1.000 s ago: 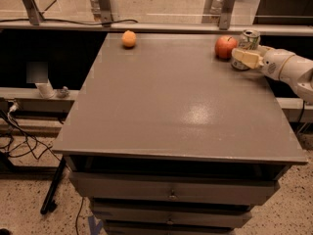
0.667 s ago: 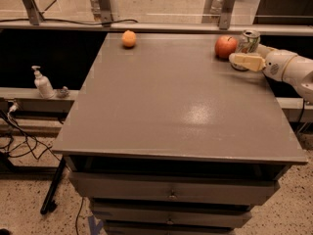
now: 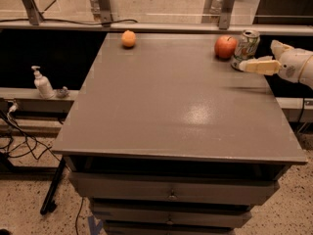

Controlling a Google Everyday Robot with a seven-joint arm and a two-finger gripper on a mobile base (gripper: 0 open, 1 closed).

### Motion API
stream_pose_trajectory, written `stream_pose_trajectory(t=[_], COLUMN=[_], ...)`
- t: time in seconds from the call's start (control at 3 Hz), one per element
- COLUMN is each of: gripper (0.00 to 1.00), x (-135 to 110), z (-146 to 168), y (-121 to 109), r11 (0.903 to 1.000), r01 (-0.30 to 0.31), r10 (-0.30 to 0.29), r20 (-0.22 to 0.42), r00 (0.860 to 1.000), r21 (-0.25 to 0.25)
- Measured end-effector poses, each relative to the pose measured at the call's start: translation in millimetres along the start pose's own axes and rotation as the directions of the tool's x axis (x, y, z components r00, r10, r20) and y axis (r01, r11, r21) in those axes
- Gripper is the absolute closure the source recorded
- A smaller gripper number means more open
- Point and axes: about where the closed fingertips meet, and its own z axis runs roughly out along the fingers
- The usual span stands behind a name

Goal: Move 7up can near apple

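**deskwatcher:** What's the layout on your end, front to back?

**me:** Closest to the camera are the drawers under the desk, then a big stretch of grey top with a bit of glare on it. Off the left side, lower down on a ledge, there's a pump soap bottle, with some cables trailing to the floor.

**deskwatcher:** And the gripper?

**me:** My gripper comes in from the right at the far right corner of the desk. It's released, fingers spread, gripping nothing. The nearer finger pokes out in front of the base of the 7up can. Can't tell if it's actually touching.

**deskwatcher:** So where's the can?

**me:** Standing upright on the desk near the back right edge, just beside the apple, on the apple's right. Whether they touch, no idea. The little orange is way off to the left along the same back edge, well apart from both.
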Motion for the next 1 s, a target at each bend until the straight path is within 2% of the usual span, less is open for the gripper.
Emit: stream_pose_trajectory(t=[0.33, 0.67, 1.0], gripper=[0.00, 0.00, 0.00], x=[-24, -70, -132], z=[-49, -104, -153], y=[19, 45, 76], r11=[0.9956, 0.9768, 0.9451], r01=[0.090, 0.211, 0.326], r10=[-0.091, -0.211, -0.327], r20=[-0.001, 0.006, 0.035], r00=[0.996, 0.977, 0.944], r21=[-0.025, -0.034, 0.022])
